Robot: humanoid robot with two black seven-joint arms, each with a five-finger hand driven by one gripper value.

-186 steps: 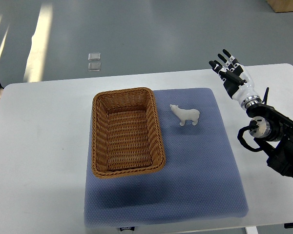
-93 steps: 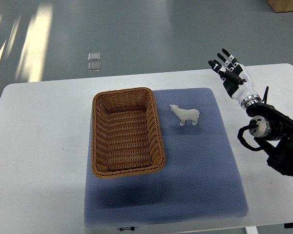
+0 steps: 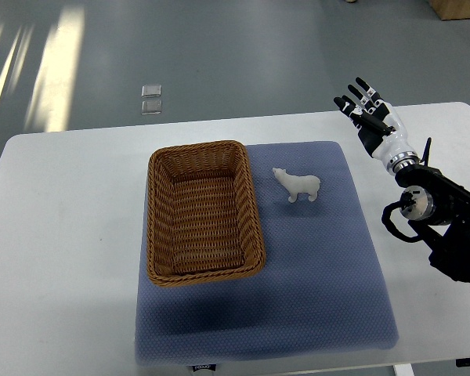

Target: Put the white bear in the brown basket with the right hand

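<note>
On the white table (image 3: 70, 235) nothing has shifted in the last second: the right robot hand (image 3: 370, 112) still hovers spread and empty, well apart from the white bear (image 3: 298, 185) lying on the blue mat (image 3: 313, 266) beside the brown basket (image 3: 204, 211), so the reach hasn't begun.

This looks like a lab or test hall where I work: my white table (image 3: 63, 235) stands on a bare, polished grey floor (image 3: 243, 55) streaked with light; a blue mat (image 3: 313, 290) covers the table's middle as a staged work area; a brown box (image 3: 458, 8) shows at the far right corner.
</note>
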